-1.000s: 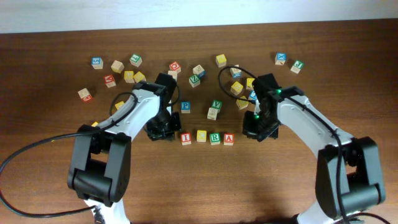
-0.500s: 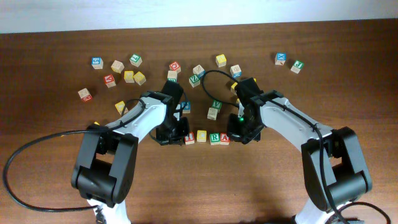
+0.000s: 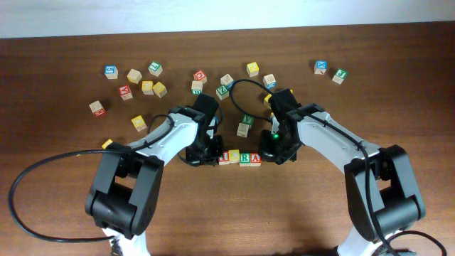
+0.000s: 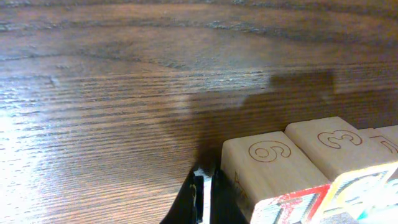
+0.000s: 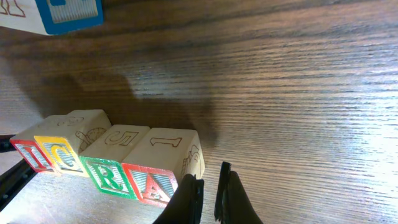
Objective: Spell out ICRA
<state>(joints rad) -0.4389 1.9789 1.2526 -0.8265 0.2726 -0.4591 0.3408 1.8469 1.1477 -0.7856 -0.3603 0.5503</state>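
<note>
I see the ICRA cubes (image 3: 240, 157) touching in one row, just toward 6 o'clock from the middle of the table (image 3: 227, 213). My left gripper (image 3: 202, 154) sits at the row's 9 o'clock end, just beside the red I (image 5: 25, 157). My right gripper (image 3: 274, 151) sits at 3 o'clock, just beside the red A (image 5: 152, 185). Both claws are pinched nearly closed, holding nothing.
</note>
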